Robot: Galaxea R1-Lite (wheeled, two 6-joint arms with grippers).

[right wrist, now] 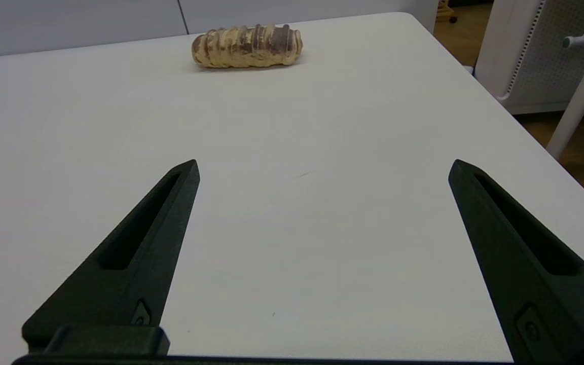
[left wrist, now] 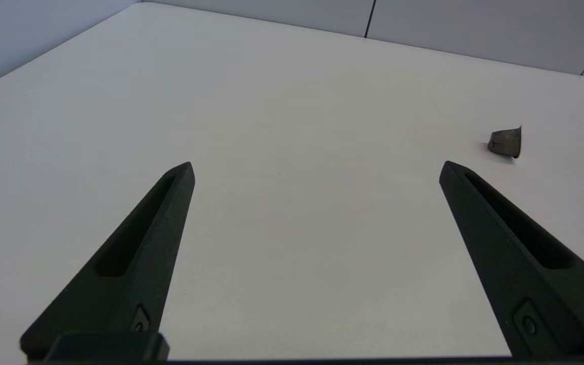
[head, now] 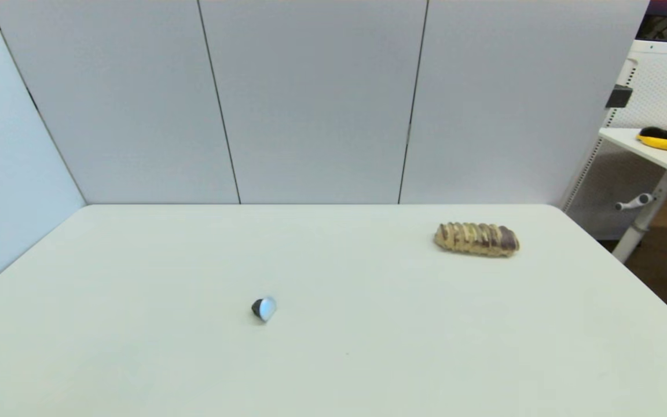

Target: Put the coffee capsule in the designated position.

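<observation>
Nearest the robot, off the head view: left gripper [left wrist: 316,165] and right gripper [right wrist: 323,163], both spread wide and empty, low over bare white table [head: 136,359]. Farther out, left of centre: coffee capsule [head: 264,308], on its side, foil face toward the right, untouched. Well apart from it, far right: bread loaf [head: 477,239]. No marked spot for the capsule in sight. Step in hand, judged: not yet begun, reach still to come. Next move: left gripper over the capsule, fingers straddling the small dome, careful closing against rolling.
</observation>
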